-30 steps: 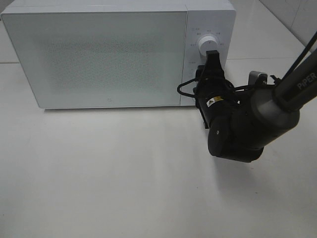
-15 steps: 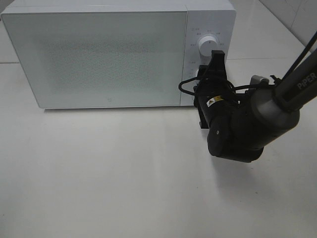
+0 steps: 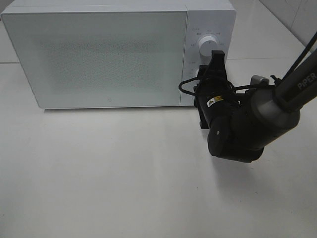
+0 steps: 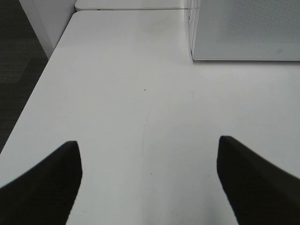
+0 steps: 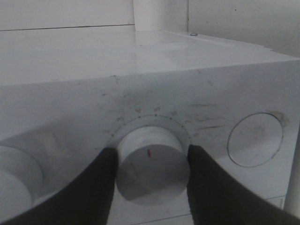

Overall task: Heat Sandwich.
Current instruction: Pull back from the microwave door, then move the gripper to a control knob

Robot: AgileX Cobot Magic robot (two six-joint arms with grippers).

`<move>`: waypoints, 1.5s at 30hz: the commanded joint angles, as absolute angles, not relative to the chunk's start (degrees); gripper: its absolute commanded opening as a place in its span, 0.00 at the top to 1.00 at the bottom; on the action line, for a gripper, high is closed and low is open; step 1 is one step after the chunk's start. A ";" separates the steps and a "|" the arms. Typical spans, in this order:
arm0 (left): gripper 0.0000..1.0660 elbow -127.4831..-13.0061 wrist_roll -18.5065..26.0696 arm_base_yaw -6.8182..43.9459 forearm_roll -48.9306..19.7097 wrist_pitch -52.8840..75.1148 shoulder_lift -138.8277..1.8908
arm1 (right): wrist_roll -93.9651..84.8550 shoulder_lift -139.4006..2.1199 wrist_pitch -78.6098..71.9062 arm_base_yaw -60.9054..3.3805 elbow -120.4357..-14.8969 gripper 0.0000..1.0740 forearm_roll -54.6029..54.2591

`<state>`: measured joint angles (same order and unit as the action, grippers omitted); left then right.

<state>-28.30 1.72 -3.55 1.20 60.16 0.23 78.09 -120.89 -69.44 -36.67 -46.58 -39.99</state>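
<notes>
A: Where does your right gripper point(image 5: 151, 151) stand?

B: You have it on the control panel of the white microwave point(image 3: 210, 20). Its two dark fingers point(image 5: 101, 187) are drawn partway together and press against opposite sides of a white dial point(image 5: 150, 171), so you are gripping that dial. The dial's red mark point(image 5: 148, 153) points roughly at the 5 among the numerals printed around it. From the high camera your gripper covers the dial, and a second white knob point(image 3: 207, 44) shows just past the fingertips, farther up the panel.

A: And your left one?

B: Your left gripper point(image 4: 147, 140) hangs above the bare white table point(image 4: 140, 70) with its fingers spread wide and nothing between them. Only its own wrist camera shows it, and a lower corner of the microwave lies well ahead of it.

A: Where is the sandwich?

B: You cannot tell from these views, as none of them shows it. The microwave's door point(image 3: 99, 54) is shut flush, and its pale speckled front hides whatever is inside.
</notes>
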 commanded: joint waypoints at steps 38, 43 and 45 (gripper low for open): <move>0.31 -28.59 1.83 -3.55 1.15 59.82 0.46 | 54.14 -112.24 -77.35 -36.78 -38.50 0.37 -24.47; 0.31 -28.59 1.83 -3.55 1.15 59.82 0.46 | 42.74 -106.63 -75.97 -36.67 -32.66 0.37 -16.10; 0.31 -28.59 1.83 -3.55 1.15 59.82 0.46 | 38.79 -104.62 -72.82 -36.67 -30.83 0.37 -13.64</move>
